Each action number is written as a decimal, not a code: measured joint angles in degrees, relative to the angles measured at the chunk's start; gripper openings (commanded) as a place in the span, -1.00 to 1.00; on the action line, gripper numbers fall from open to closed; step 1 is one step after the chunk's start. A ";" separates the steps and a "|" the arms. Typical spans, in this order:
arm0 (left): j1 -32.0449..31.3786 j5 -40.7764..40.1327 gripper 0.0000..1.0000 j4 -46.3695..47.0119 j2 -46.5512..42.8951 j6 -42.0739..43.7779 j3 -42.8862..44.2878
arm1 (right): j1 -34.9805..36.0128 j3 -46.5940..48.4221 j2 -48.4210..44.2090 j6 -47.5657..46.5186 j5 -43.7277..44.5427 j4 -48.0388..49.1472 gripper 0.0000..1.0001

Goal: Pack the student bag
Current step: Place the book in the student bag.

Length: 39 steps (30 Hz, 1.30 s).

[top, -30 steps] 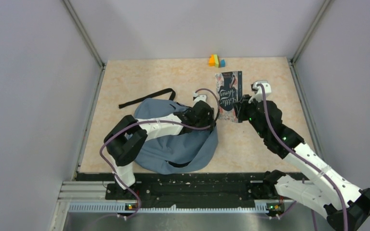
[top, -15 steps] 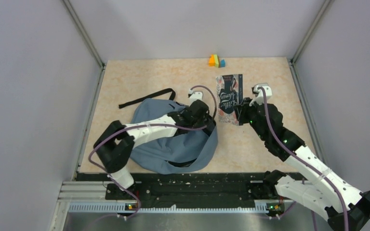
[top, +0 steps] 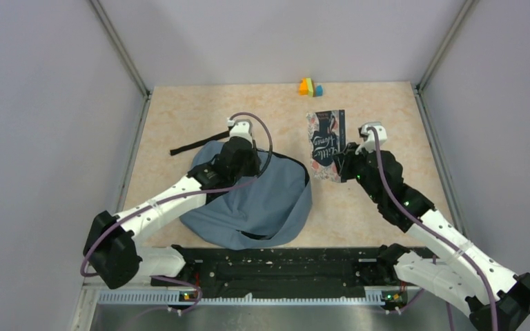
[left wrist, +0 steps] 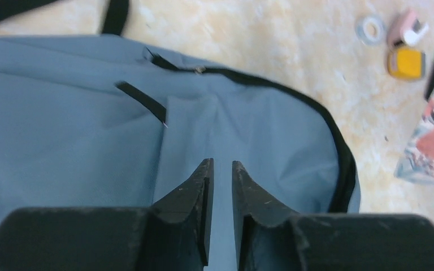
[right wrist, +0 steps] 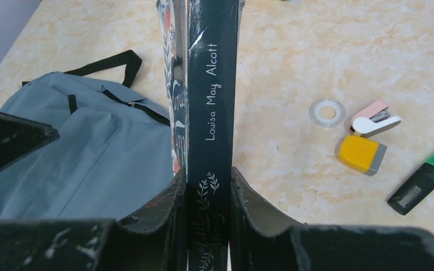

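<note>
The student bag lies flat at the centre left of the table, dusty blue with a dark zipper rim along its right edge. It also shows under the left wrist camera as blue fabric. My left gripper hovers over the bag's upper part. Its fingers stand a narrow gap apart with only fabric seen beneath. My right gripper is shut on a dark navy book. The book is held up in the air just right of the bag, spine toward the wrist camera.
A clear tape ring, a pink stapler, a yellow block and a green highlighter lie on the table beyond the book. A black strap trails from the bag's top left. Grey walls close in the table.
My left arm has swung from the bag's right edge, beside the book, across to its upper left part. The right gripper and book have barely moved.
</note>
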 measured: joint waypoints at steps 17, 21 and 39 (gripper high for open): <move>-4.37 18.99 0.49 13.22 17.18 -8.70 2.78 | 0.00 -1.88 -1.27 0.72 11.04 -1.33 -1.00; -5.33 19.17 0.48 12.96 22.69 -9.46 8.00 | 0.00 -1.88 -1.29 0.50 12.20 -1.92 -1.00; -5.75 15.06 -0.10 4.31 29.73 -10.97 14.40 | 0.00 -3.28 -2.86 0.00 12.15 -2.19 -1.00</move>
